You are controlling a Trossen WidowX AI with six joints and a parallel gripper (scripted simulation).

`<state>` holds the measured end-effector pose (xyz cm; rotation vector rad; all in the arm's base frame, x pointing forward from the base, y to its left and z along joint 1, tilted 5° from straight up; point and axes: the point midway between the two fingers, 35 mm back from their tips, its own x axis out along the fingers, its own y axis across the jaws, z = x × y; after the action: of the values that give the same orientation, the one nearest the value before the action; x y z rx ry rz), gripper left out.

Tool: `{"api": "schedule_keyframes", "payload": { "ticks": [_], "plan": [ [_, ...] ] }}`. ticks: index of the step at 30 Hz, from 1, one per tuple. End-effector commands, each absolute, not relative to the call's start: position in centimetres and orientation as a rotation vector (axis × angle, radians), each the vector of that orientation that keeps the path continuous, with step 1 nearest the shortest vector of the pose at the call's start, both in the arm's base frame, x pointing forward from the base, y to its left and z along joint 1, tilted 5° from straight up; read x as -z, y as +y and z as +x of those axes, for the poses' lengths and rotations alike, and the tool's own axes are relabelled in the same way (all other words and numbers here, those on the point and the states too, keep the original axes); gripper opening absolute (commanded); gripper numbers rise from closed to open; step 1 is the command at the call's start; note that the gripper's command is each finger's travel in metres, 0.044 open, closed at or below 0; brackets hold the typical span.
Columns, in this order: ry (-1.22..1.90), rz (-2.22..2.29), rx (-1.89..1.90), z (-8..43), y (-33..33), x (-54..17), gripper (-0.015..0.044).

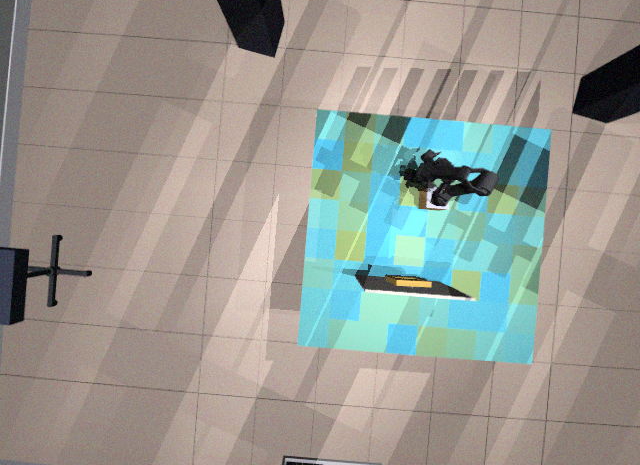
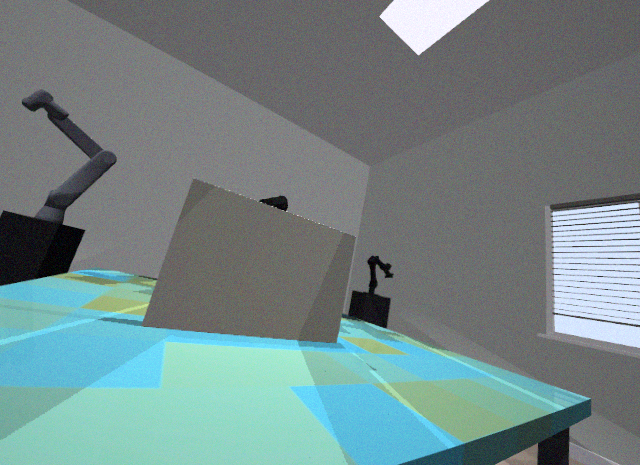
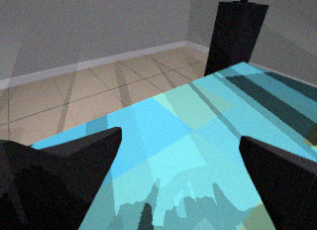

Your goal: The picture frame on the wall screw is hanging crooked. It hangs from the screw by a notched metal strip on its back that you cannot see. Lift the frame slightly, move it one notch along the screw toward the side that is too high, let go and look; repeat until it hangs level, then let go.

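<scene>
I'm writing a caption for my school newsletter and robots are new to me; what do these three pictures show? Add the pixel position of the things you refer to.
One picture looks down from above: a black robot arm (image 1: 457, 178) stands on a patchwork-coloured table (image 1: 408, 341) (image 2: 232, 408) (image 3: 173, 163), near an upright panel (image 1: 372, 284) (image 2: 248, 269) bearing a small yellow picture frame (image 1: 416, 283). Another looks from behind that panel, hiding the frame. The third is from the arm's wrist, between the two fingers of its gripper (image 3: 180, 136). They are spread apart, holding nothing.
</scene>
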<state>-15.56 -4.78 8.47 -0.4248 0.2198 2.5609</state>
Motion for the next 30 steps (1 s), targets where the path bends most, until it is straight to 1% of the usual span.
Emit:
{"api": "schedule_keyframes", "payload": {
  "ticks": [1,5,6,10,13,21,26,30],
  "plan": [
    [0.223,-0.431,-2.560,-15.5,-4.8,-8.4,0.0374],
    [0.300,-0.596,-2.549,-14.5,-6.3,-6.0,0.0269],
    [0.330,-0.667,-2.541,-14.0,-6.9,-5.1,0.0260],
    [0.422,-0.918,-2.522,-12.5,-9.7,-2.7,0.0260],
    [0.416,-0.994,-2.594,-11.4,-11.1,-2.7,0.0260],
    [0.419,-1.345,-2.599,-8.3,-14.3,-0.9,0.0260],
    [0.474,-1.923,-2.504,-2.4,-18.3,1.0,0.0260],
    [0.468,-2.444,-2.385,3.3,-21.0,0.5,0.0260]
  ]
}}
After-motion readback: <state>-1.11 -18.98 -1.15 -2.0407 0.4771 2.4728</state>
